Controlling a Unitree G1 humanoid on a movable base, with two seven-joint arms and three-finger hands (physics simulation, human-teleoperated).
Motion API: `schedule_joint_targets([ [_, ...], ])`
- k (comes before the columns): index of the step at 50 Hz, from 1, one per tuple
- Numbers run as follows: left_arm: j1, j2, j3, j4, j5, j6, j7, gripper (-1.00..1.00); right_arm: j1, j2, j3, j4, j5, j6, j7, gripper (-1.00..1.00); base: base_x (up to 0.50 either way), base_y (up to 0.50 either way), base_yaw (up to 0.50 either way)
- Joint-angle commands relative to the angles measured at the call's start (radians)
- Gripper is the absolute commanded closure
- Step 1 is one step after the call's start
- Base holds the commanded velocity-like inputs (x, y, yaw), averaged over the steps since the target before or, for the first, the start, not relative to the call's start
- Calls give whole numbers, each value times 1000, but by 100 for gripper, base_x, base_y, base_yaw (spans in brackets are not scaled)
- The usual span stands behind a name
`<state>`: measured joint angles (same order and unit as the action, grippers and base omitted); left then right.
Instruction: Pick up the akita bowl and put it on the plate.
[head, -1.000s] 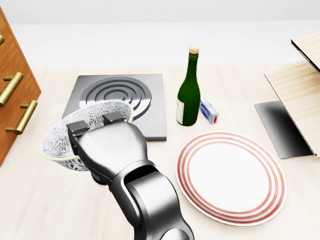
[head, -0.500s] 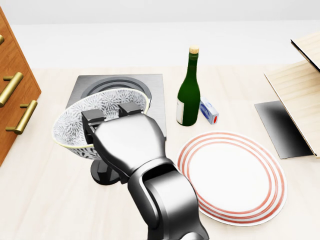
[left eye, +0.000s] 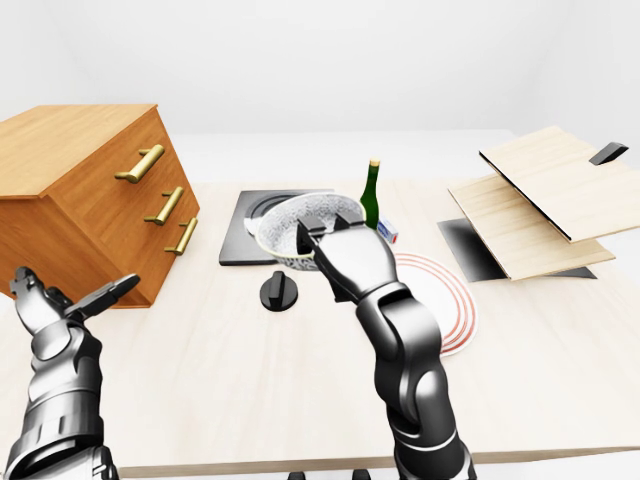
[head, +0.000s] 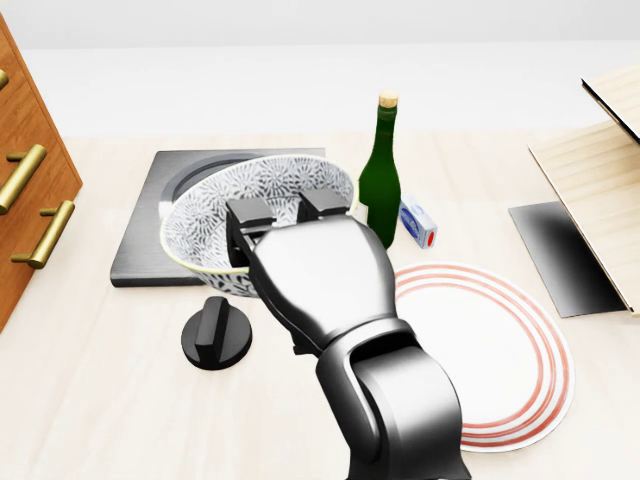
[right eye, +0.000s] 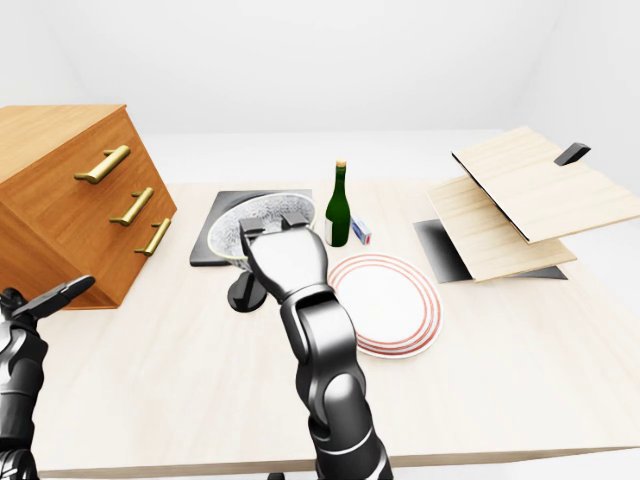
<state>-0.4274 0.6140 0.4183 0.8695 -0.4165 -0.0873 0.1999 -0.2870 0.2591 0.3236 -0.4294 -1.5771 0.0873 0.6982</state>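
Akita bowl (head: 210, 218) is clamped at its rim by the right hand (head: 315, 275) and held above the stove (head: 138, 255), left of the plate (head: 505, 345) in the head view. Left hand (left eye: 58, 305) is spread wide, holding nothing.

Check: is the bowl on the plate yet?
Not yet: the right hand grips the bowl by its rim, left of the plate in the head view.

In the head view, our right hand (head: 305, 265) covers the near wall of the akita bowl (head: 212, 215) and the left edge of the plate (head: 505, 345). Beyond the hand, the bowl hides the rings of the hotplate (head: 140, 255). Far to its left, the picture's edge crops the cabinet (head: 22, 205).
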Motion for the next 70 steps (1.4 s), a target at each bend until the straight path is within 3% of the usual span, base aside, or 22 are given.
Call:
schedule_joint_targets([
  [1, 29, -5, 19, -76, 8, 0, 11, -100, 5, -26, -25, -53, -10, 0, 0, 100, 0, 0, 0],
  [13, 3, -6, 13, -15, 14, 0, 1, -100, 27, -44, -36, -78, -4, 0, 0, 100, 0, 0, 0],
  [20, -48, -4, -12, 123, 8, 0, -21, -100, 51, -70, -58, -114, 3, 0, 0, 100, 0, 0, 0],
  [32, 16, -1, 6, -23, 1, 0, 2, -100, 66, -98, -87, -145, 17, 0, 0, 100, 0, 0, 0],
  [37, -17, -6, 3, 46, 13, 0, -8, -100, 62, -104, -97, -143, 23, 0, 0, 100, 0, 0, 0],
  [54, 28, -5, 19, -81, 12, 0, 17, -100, -2, -135, -151, -127, 41, 0, 0, 100, 0, 0, 0],
  [70, -30, -2, -9, 81, 7, 0, -10, -100, 26, -169, -184, -140, 68, 0, 0, 100, 0, 0, 0],
])
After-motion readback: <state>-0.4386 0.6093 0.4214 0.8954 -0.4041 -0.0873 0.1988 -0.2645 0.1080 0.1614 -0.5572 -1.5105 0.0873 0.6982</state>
